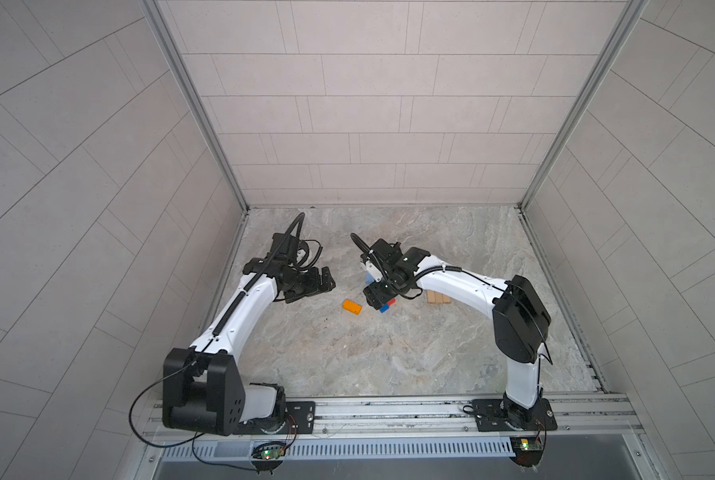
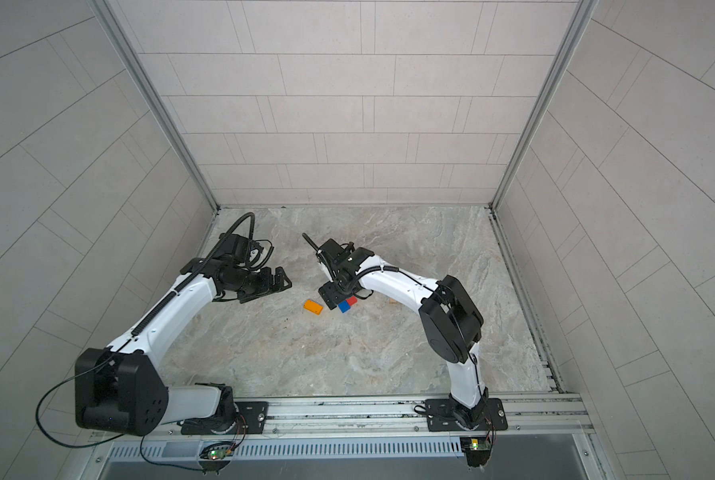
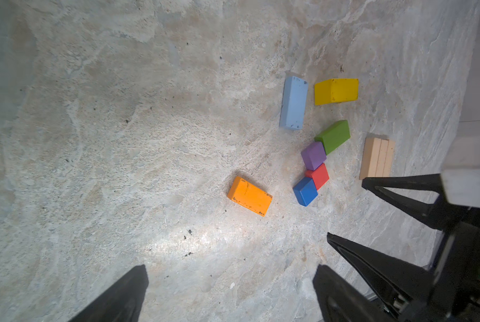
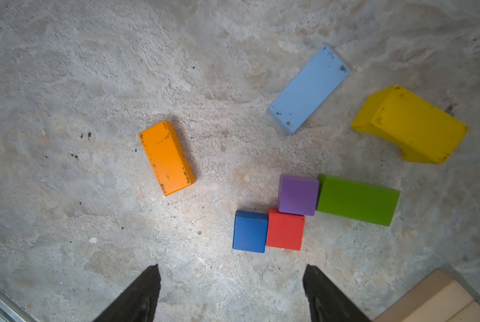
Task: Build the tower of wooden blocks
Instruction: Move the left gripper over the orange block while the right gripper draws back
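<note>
Wood blocks (image 4: 285,228) beneath right gripper (image 4: 232,278) (agape)

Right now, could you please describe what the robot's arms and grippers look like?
The left arm and right arm have glossy white links with boxy black joint housings and ribbed black cable conduits. The left gripper and right gripper have black, tapered, wedge-shaped fingers.

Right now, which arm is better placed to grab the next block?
Right: the right end effector hangs open over the coloured blocks, near the tan blocks; the left end effector is off to one side.
</note>
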Tool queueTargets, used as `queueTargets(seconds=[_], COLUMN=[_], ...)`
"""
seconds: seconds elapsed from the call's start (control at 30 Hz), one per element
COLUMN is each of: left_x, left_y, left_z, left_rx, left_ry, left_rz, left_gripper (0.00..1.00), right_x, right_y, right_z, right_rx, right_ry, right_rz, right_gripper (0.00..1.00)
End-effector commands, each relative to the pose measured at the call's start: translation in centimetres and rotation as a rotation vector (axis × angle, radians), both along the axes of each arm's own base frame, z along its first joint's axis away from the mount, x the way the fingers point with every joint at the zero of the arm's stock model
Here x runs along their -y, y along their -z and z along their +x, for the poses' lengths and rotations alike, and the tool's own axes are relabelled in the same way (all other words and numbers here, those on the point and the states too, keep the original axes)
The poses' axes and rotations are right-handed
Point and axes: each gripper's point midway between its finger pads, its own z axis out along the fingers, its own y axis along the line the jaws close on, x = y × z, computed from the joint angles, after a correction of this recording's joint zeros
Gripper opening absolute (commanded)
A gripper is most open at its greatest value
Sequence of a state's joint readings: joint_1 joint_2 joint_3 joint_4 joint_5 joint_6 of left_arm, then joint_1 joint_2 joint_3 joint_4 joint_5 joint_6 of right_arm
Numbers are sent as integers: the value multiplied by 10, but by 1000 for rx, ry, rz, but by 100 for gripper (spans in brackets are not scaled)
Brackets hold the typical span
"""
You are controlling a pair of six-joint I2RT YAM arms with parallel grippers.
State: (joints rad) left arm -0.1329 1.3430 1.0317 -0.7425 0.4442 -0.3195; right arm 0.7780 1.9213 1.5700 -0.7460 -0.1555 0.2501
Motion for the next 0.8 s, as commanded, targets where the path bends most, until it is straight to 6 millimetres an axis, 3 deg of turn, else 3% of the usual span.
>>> queueTargets(seconds=[0.0, 0.3, 0.57, 0.77], left_x=[7, 38, 58, 68], left_y=[10, 24, 43, 48], left_z=[-1, 13, 20, 25], left_rx=[1, 48, 73, 97], left_ry=[43, 142, 312, 406], left_rz=[37, 77, 324, 400], left_gripper=[100, 97, 97, 97], right_x=[2, 49, 106, 136], right_y=[-21, -38, -47, -56], right_z=[-8, -21, -26, -28], right_rx=[-2, -19, -42, -4], right_ry=[19, 105, 235, 315], right_rz=[52, 95, 177, 236], right_gripper=[83, 86, 87, 88])
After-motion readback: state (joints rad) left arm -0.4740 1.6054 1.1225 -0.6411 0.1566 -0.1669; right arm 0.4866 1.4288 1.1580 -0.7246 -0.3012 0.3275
